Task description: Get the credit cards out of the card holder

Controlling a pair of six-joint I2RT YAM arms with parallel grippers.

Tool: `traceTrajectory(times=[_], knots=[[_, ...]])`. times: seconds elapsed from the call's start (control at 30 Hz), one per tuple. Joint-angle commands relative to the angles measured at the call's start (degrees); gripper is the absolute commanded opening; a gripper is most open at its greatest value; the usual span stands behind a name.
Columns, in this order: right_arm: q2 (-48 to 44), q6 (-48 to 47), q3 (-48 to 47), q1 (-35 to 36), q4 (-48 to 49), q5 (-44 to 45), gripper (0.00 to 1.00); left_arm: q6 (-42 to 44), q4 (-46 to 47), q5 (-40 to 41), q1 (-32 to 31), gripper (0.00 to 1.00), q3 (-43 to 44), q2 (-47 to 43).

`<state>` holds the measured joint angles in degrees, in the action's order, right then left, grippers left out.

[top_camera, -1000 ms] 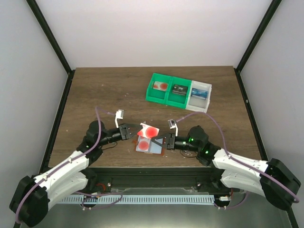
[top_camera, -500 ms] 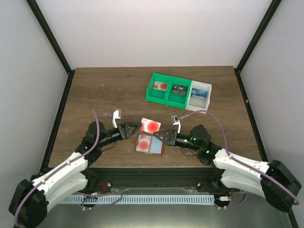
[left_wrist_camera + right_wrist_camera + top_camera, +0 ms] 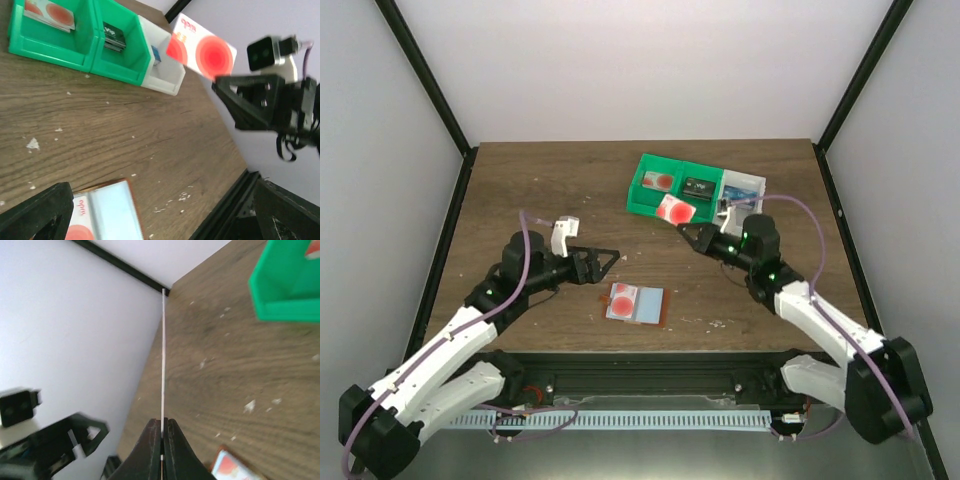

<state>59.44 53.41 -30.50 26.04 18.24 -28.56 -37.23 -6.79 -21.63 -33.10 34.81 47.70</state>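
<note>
The card holder [image 3: 648,305] lies open and flat on the table near the front, with a white card with a red round mark [image 3: 621,300] in its left pocket. My right gripper [image 3: 689,230] is shut on another white credit card with a red mark [image 3: 674,210], held in the air just in front of the green bins. The right wrist view shows that card [image 3: 163,355] edge-on between the closed fingers. My left gripper [image 3: 605,264] stands wide open and empty, left of the holder. In the left wrist view the holder [image 3: 107,210] lies between the spread fingers [image 3: 35,212].
Two joined green bins [image 3: 645,200] and a white bin [image 3: 752,222] stand at the back right, each with cards inside. In the left wrist view the green bins [image 3: 50,50] and white bin [image 3: 165,80] sit ahead, beyond the held card [image 3: 202,47].
The left gripper let go of the red-marked card, opened wide and drew back left. The right gripper closed on that card and carried it up and back toward the bins.
</note>
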Motion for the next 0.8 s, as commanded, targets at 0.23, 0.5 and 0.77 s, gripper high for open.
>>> traceTrajectory(times=[0.23, 0.5, 0.77], knots=[[25.70, -14.23, -26.14, -9.76, -17.25, -5.11, 0.01, 17.88, -14.23, 6.06, 0.01, 1.00, 5.91, 2.75], [41.78, -14.00, -42.31, -10.72, -22.46, -2.56, 0.00, 19.20, -14.84, 8.21, -0.03, 1.00, 4.65, 1.78], [51.31, -10.01, -47.79, -10.74, -21.44, -0.94, 0.01, 19.42, -14.01, 6.89, -0.03, 1.00, 3.92, 0.16]])
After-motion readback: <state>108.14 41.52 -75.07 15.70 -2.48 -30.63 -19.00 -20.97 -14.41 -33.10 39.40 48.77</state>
